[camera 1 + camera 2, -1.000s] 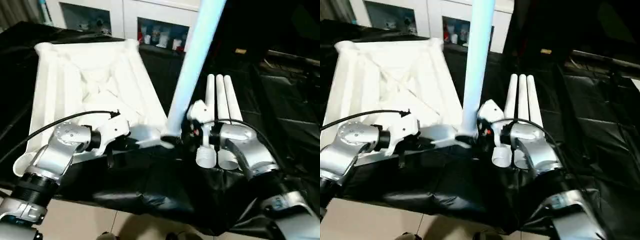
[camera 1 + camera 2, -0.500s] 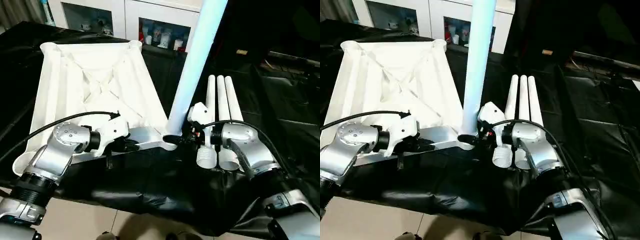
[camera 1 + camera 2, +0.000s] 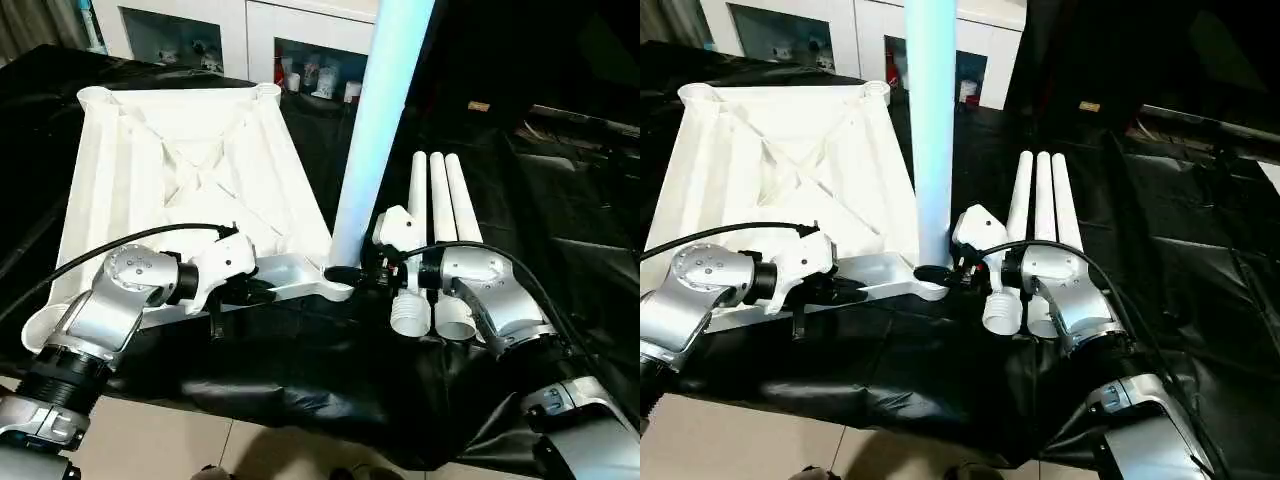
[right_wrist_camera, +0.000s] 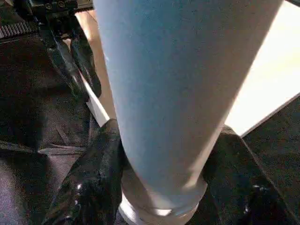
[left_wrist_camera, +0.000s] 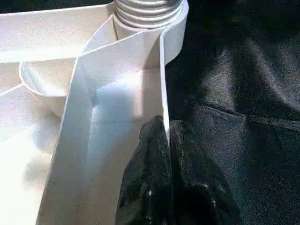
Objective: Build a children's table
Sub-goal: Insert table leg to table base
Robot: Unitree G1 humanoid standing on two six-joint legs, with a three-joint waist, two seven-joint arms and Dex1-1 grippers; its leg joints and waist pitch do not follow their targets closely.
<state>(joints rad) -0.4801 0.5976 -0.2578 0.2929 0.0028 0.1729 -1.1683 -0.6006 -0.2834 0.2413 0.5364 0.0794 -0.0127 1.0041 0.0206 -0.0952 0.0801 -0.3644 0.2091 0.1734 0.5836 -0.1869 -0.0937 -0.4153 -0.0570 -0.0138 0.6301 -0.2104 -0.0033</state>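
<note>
The white children's table top (image 3: 180,170) lies underside up on the black cloth. One white leg (image 3: 375,130) stands upright in its near right corner socket (image 3: 340,285). My right gripper (image 3: 350,272) is shut on that leg's base (image 4: 164,140), one black finger (image 4: 93,173) pressed on one side and the other finger (image 4: 253,197) on the far side. My left gripper (image 3: 262,292) is shut on the top's near rim wall (image 5: 161,84), pinching the thin white edge between its fingertips (image 5: 154,145) a short way from the socket.
Three more white legs (image 3: 435,230) lie side by side right of the upright one, under my right forearm. The cloth-covered work table's front edge (image 3: 300,390) runs just below my arms, with floor tiles beneath. White glass-door cabinets (image 3: 200,35) stand behind.
The upright leg leaned to the right before and now stands straighter in its socket. My right gripper's fingers have closed in on its base. The left gripper kept its hold.
</note>
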